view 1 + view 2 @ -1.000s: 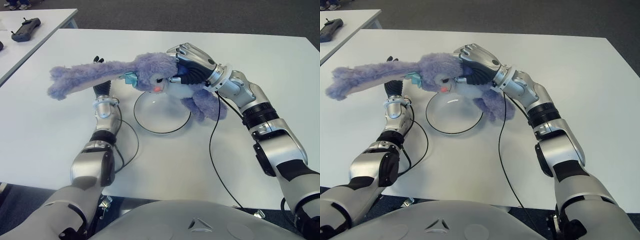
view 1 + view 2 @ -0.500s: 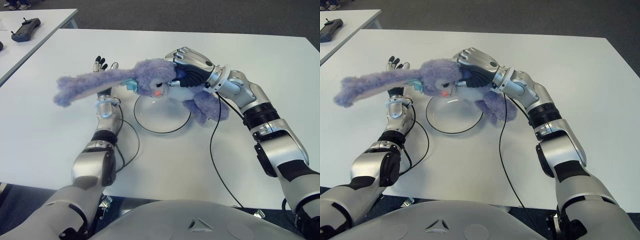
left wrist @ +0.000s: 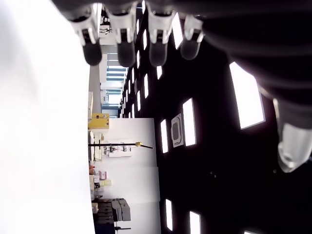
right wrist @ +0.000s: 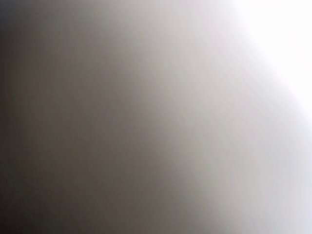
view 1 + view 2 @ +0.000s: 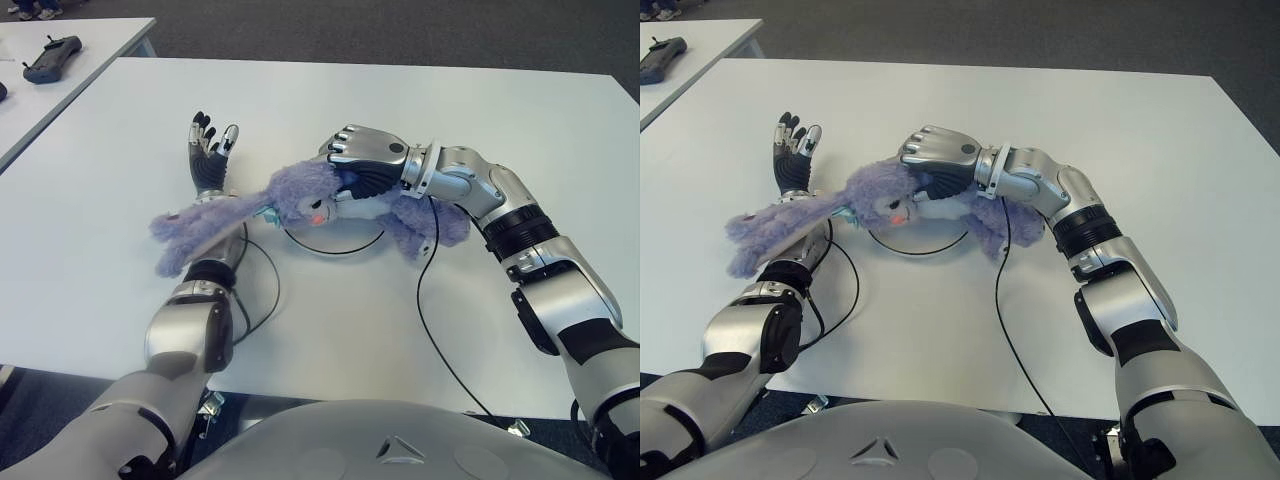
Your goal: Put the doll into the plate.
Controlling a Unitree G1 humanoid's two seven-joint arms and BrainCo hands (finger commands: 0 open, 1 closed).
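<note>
I'm gripping the doll (image 5: pixel 330 200) in my right hand (image 5: pixel 362 165) over the plate (image 5: pixel 335 243); left hand (image 5: pixel 207 155) spread beside it. Its ears are draping outside and could drag it off.

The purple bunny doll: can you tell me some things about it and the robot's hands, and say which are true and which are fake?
1. The right hand holds the purple doll. True.
2. The left hand grips the doll's ear. False: its fingers are spread and hold nothing.
3. The doll lies over the plate. True.
4. The plate sits on a black table. False: the table is white.
5. The doll's long ears trail toward the robot's right. False: they trail toward its left.
</note>
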